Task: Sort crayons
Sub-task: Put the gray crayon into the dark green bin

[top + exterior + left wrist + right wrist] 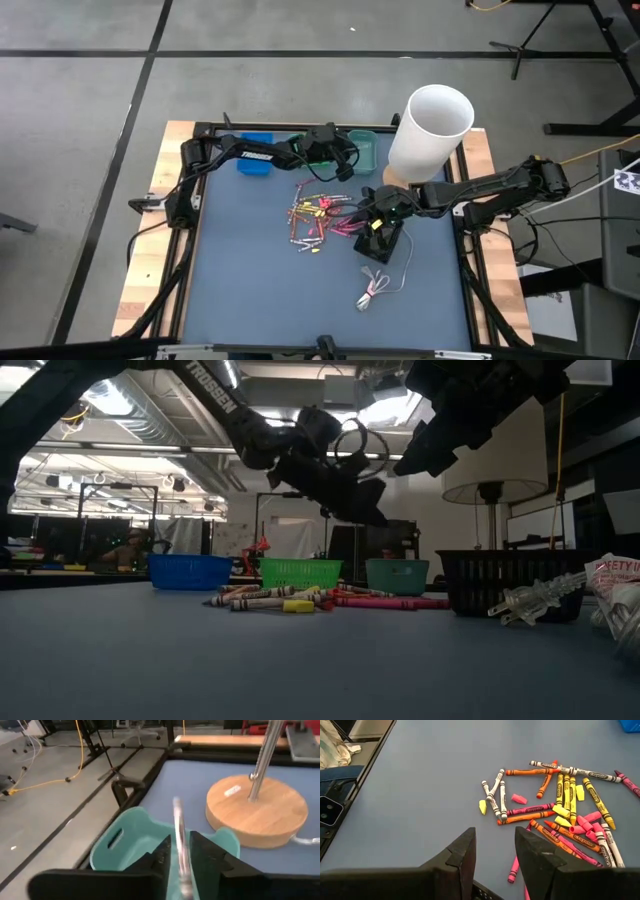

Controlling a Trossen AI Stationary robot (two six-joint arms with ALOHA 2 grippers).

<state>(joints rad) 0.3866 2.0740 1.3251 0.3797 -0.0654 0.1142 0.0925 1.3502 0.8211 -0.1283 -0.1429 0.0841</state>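
Many crayons (pixel 318 215) lie loose in a heap on the blue table, also in the low view (pixel 300 598) and the right wrist view (pixel 565 805). My left gripper (pixel 345 165) is at the far edge, above the teal tray (pixel 125 840), opening to let go of one pale crayon (pixel 177 820). My right gripper (pixel 362 207) hovers above the right side of the heap. In its wrist view it (pixel 495 840) is open and empty, with table and the end of a pink crayon in view between its fingers. My left gripper is letting the pale crayon go from between its two fingers. The crayon lies along the fingers and one end (pixel 176 802) sticks out past the fingertips. It is in the air, above the teal tray's inside.
A blue tray (pixel 255 160), a green tray (pixel 300 572) and the teal tray (pixel 365 150) stand in a row at the far edge. A lamp with a white shade (pixel 430 125) and wooden base (pixel 257 810) stands far right. A black basket (pixel 385 243) and white cable (pixel 375 290) lie nearer.
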